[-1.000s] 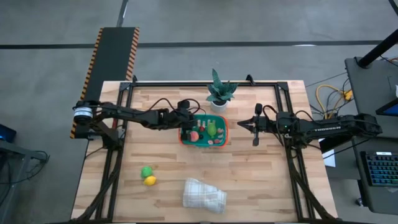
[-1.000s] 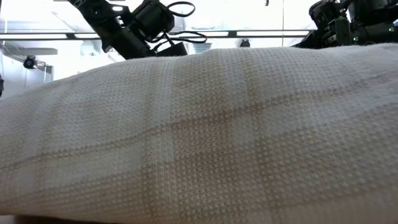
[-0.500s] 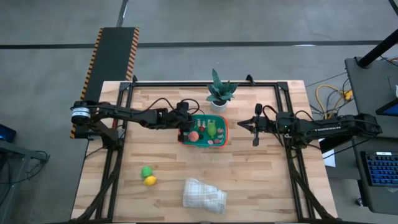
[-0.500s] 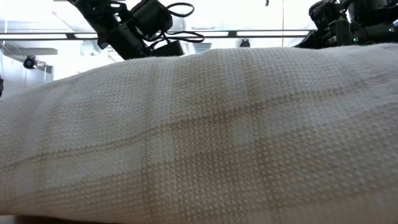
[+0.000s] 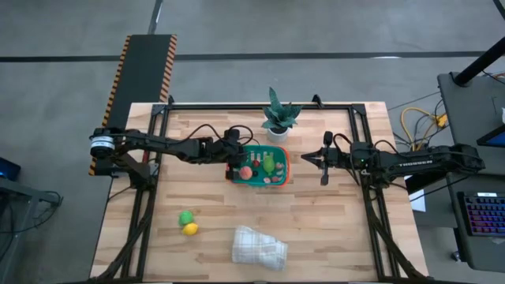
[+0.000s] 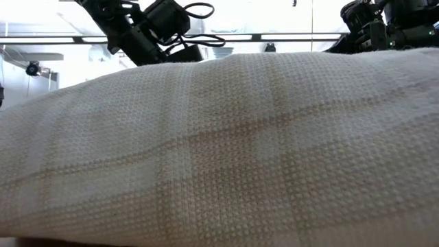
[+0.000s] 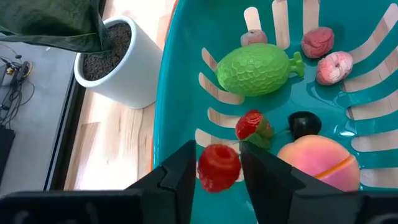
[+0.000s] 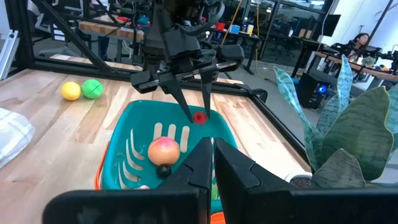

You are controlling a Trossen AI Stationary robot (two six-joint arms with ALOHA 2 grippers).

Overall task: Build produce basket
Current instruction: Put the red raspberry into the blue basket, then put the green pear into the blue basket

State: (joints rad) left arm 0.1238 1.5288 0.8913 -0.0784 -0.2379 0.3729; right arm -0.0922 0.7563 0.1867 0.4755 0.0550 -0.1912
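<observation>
While a folded white cloth (image 5: pixel 259 247) lies nearest the front edge of the wooden table (image 5: pixel 331 229), filling the low view, a green ball-shaped fruit (image 5: pixel 185 218) and a yellow one (image 5: pixel 190 229) sit touching just behind it to the left, not yet collected. Mid-table, the left gripper (image 5: pixel 236 165) hangs over the left end of the teal basket (image 5: pixel 284 162), a small red berry (image 7: pixel 218 167) between its fingers (image 7: pixel 180 177); whether they pinch it or have let go cannot be told, as the jaws stand only slightly apart. Already in the basket lie a knobbly green fruit (image 7: pixel 255 68), a peach (image 7: pixel 317 163), a strawberry (image 7: pixel 254 126), a dark berry (image 7: pixel 305 124) and pink pieces (image 7: pixel 334 66). To the basket's right, the right gripper (image 5: pixel 323 169) waits with fingers closed on nothing. Farthest back stands the potted plant (image 5: pixel 277 118). The risk: released this close to the basket's orange rim (image 7: pixel 166 37), the berry could bounce off a slotted wall or roll out onto the table.
</observation>
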